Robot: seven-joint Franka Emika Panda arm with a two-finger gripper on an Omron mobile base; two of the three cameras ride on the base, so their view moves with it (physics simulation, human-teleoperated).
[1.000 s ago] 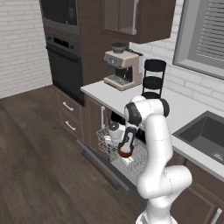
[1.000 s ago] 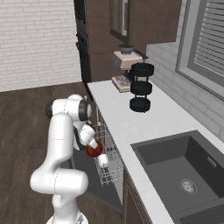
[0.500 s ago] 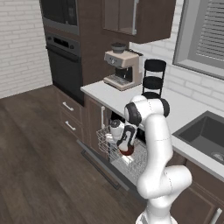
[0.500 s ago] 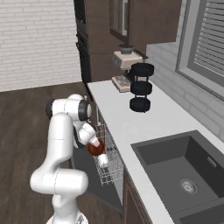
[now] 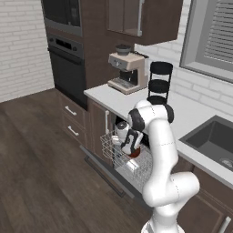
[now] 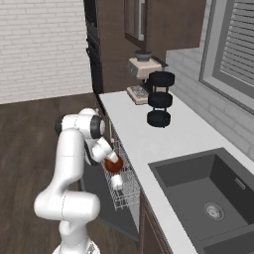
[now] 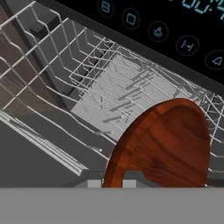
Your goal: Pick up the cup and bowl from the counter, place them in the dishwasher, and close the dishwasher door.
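The arm is reaching down off the counter (image 5: 191, 113) edge, and the claw (image 5: 132, 149) is hanging over the pulled-out rack (image 5: 119, 157) of the dishwasher (image 6: 121, 196) with the bowl (image 5: 133, 153) pinched between its jaws — the jaws are nearly together, clamped on the bowl's rim. So the step in hand, as I read it, is the bowl's placing: it is off the counter and over the wire rack but not yet set down.

In the hand view the bowl (image 7: 164, 144) is sitting right at the claw, tilted on edge, its red-brown hollow facing the camera and its rim arcing up and away from the claw toward the black control strip (image 7: 175, 30). It is a round, shallow thing, so it has no real long axis; its flat plane is standing steeply rather than lying level. Beyond and below it the rack's white wires (image 7: 109, 94) are spreading out, with the tines just ahead of the claw.

A white cup (image 5: 122, 129) is standing in the rack just beside the claw, on the side away from the oven, close to the bowl.

The next move probably calls for easing the bowl lower between the tines — keeping clear of the cup — then parting the jaws and lifting out. The door (image 5: 107, 175) is lying dropped open below the claw, still to be shut.
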